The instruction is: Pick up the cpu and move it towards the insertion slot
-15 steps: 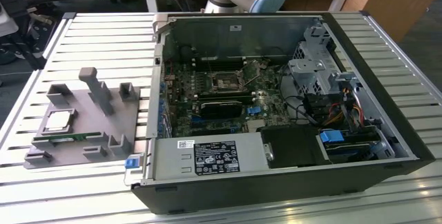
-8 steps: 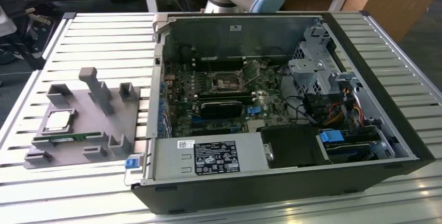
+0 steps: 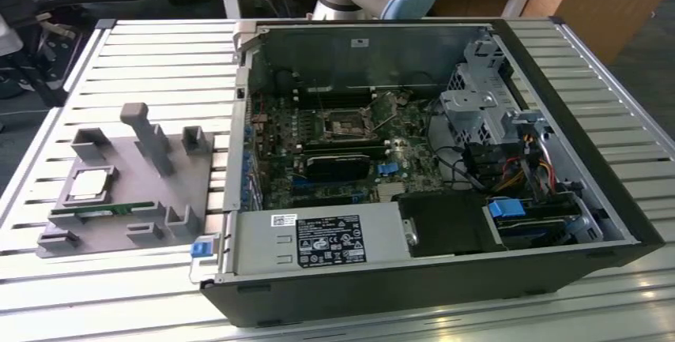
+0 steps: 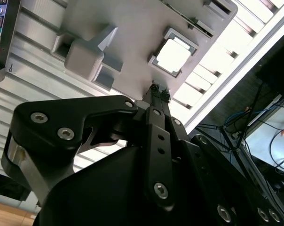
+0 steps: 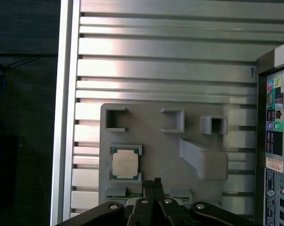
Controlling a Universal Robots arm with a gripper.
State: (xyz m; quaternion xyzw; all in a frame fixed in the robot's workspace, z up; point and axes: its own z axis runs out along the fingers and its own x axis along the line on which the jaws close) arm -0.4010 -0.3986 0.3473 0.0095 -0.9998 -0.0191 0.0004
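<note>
Gripper (image 5: 154, 181) hung clenched and empty high above and away from the cpu (image 5: 125, 165) in a recess of the grey fixture (image 5: 149, 141). Spreading and squaring over its edges seemed wise; the insertion slot (image 3: 346, 126) lay well apart

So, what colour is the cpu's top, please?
The cpu top is silvery-white, best in the first wrist view.

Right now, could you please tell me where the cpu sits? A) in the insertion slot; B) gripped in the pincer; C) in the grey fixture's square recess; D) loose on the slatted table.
C: in the first wrist view the cpu lies in the grey fixture's recess, apart from the shut pincer, which holds nothing.
</note>
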